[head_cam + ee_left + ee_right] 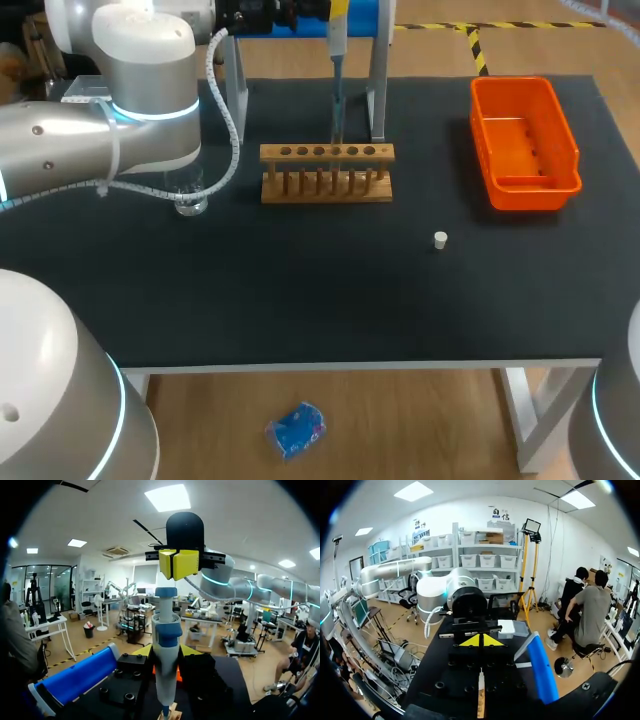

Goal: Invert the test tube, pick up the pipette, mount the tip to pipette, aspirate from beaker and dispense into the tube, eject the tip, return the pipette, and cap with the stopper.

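Currently pipette [337,60] hangs upper centre, over rack [327,172]; stopper [440,239] lies on worktop [300,300]. Left jaws hold pipette; right jaws closed, empty.

a lab: test-tube rack [327,172], pipette [337,75] and glass beaker [190,203] on a black table [300,300].

The table [300,300] is black, the bin [562,130] orange, the rack [327,153] light brown, the stopper [440,239] white, the pipette [166,655] blue and white.

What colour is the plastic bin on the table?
Orange; the bin shows best in the head view.
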